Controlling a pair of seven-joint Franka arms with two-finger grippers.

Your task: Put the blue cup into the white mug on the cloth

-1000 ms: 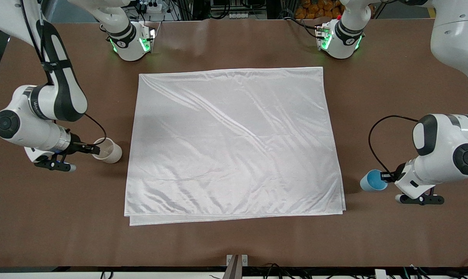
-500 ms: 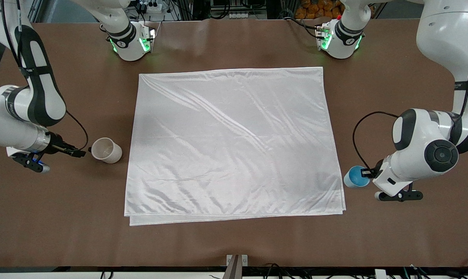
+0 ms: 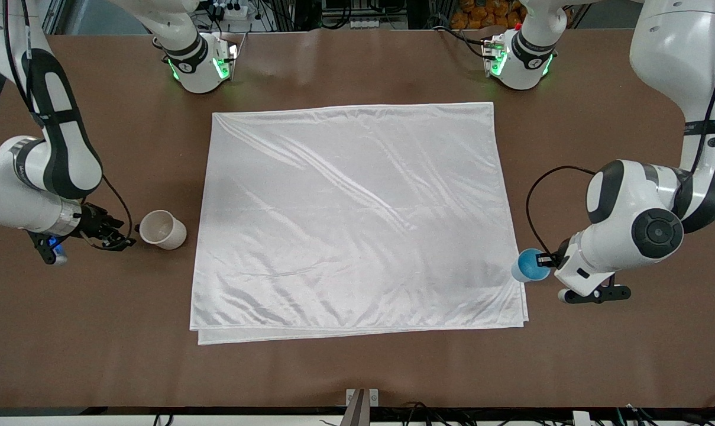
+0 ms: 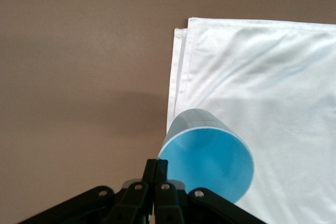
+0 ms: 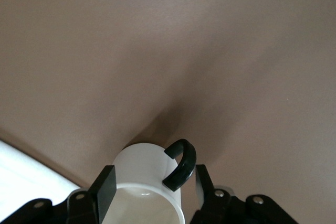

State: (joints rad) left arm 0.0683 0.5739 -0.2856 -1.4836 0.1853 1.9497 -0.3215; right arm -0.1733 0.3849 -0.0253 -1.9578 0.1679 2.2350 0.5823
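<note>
Right gripper (image 3: 117,235): I see it low over the bare table at the right arm's end, just beside the mug. In the right wrist view its fingers (image 5: 105,184) stand apart, one on each side of the mug, not clamped on it.
Mug (image 3: 162,229): upright on the table just off the cloth's edge – handle toward the right gripper. The right wrist view cuts off its lower part.
Cloth (image 3: 357,219): flat mid-table, doubled, its lower layer peeking out at the edge nearest the front camera.
Cup (image 3: 528,265): pinched by its rim in the left gripper, upright, over the cloth's edge at the left arm's end.
Left gripper (image 3: 547,260): jaws clamped on the cup's rim – the left wrist view shows the fingers (image 4: 157,174) tight together there.
Writing: I can read none; a mark on the left arm's link is too small.
</note>
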